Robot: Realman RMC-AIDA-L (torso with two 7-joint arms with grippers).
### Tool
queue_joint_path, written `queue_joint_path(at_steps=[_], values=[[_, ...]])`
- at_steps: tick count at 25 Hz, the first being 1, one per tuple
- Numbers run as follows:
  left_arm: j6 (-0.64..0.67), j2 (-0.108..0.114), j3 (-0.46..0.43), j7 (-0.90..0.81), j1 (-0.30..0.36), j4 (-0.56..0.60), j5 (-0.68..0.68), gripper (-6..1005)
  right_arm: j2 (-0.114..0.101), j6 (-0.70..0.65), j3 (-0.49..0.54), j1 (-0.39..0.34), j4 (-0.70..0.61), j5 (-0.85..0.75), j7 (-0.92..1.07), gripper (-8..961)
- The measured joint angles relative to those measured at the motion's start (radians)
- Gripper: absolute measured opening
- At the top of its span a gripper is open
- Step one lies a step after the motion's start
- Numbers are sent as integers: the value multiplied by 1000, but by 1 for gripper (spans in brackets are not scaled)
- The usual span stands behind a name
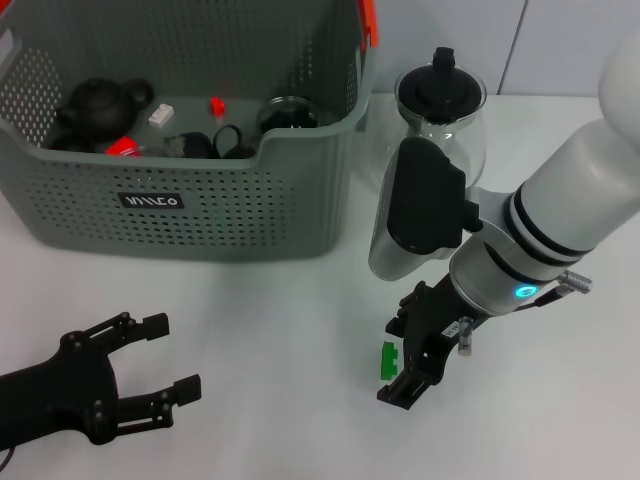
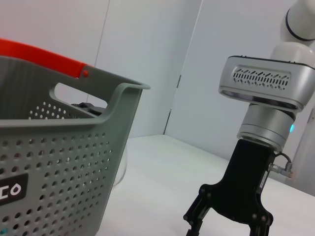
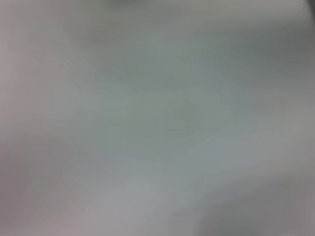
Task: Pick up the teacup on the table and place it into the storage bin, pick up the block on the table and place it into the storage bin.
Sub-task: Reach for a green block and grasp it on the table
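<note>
- While the right gripper (image 1: 398, 362) hangs low over the bench (image 1: 280, 380), the small green block (image 1: 386, 360) sits between its fingers; they are open and do not grip it.
- Block: judged light, rigid; take it by its flat sides.
- Storage bin (image 1: 190, 215) at 10 o'clock; glass teapot (image 1: 441, 110) at 12 beside the route.
- Left gripper (image 1: 140, 375) spread wide, idle at 9.

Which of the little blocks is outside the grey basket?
The small green block, on the white table beside the right gripper. The white block and red block lie inside the grey perforated basket.
</note>
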Motion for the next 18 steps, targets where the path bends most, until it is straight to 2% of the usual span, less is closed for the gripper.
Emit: queue_joint_path(at_steps=[4, 12, 17, 18], values=[[0, 0, 0, 0, 0, -1, 0, 919, 1, 7, -9, -1, 4, 0, -1, 912], [0, 0, 0, 0, -2, -3, 0, 919, 2, 17, -16, 4, 21, -1, 0, 830], [0, 0, 0, 0, -2, -3, 0, 919, 4, 52, -42, 11, 38, -1, 1, 611], [0, 0, 0, 0, -2, -3, 0, 919, 5, 56, -46, 11, 38, -1, 1, 599]])
